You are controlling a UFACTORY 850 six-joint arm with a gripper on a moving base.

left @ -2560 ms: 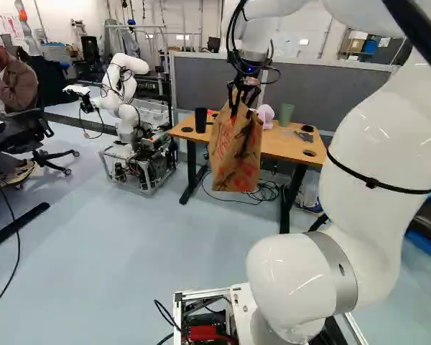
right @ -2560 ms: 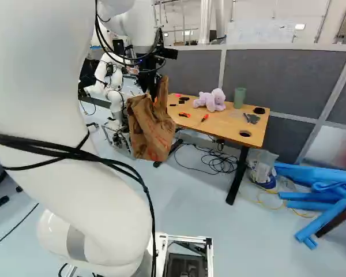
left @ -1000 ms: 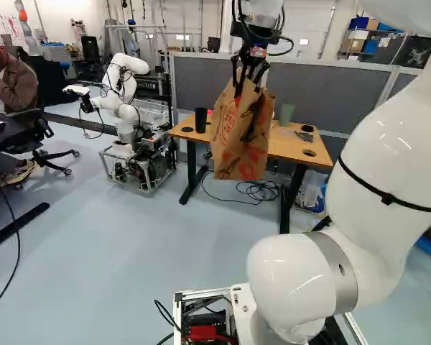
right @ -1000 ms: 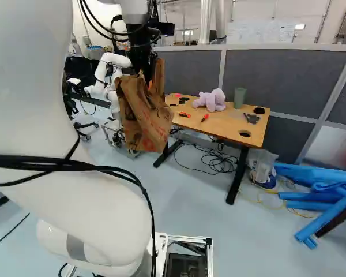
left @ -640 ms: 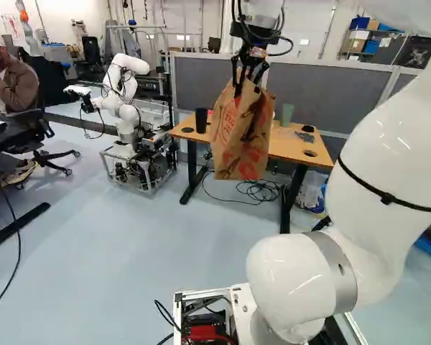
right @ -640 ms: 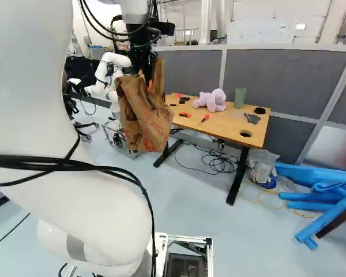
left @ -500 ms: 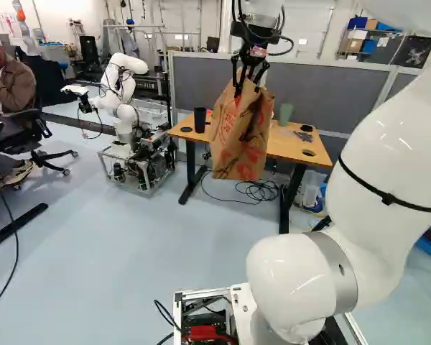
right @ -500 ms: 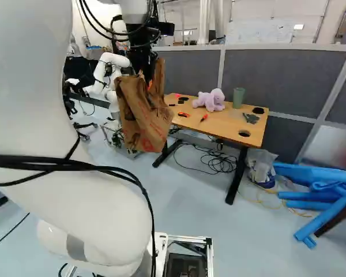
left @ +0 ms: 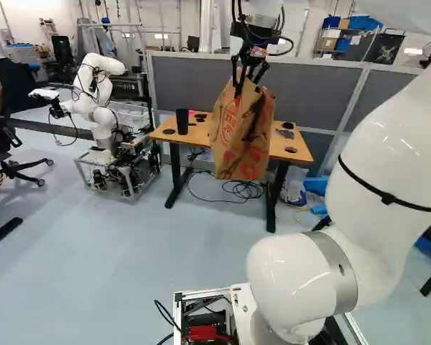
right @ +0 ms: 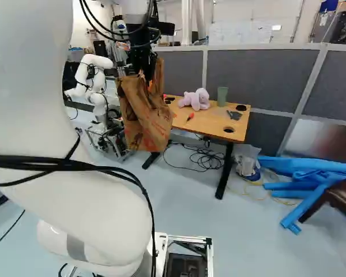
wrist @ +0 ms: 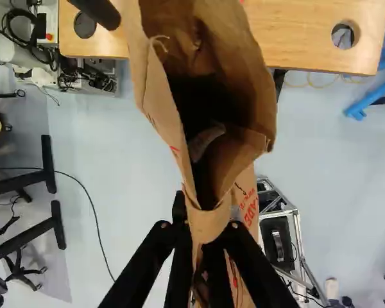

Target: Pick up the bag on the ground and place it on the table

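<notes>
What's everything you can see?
Paper bag: one, brown, hanging above the floor
Table: one, tan, straight ahead
Dark cup: one, black, on table
Pale cup: one, green, on table
Cuddly toy: one, purple, on table
Small tools: several, red or dark, on table
Cables: several, black, under table
Plastic bag: one, clear, by table leg
Rolls: several, blue, beside table
Panels: several, grey, behind table
Another robot: one, white, left base view's left
Arm: one, white, above base
Fingers: two, black, gripping bag

Plush toy [right: 196,100] hidden behind bag [left: 238,140] — left base view, arm [left: 388,151] cut off above
</notes>
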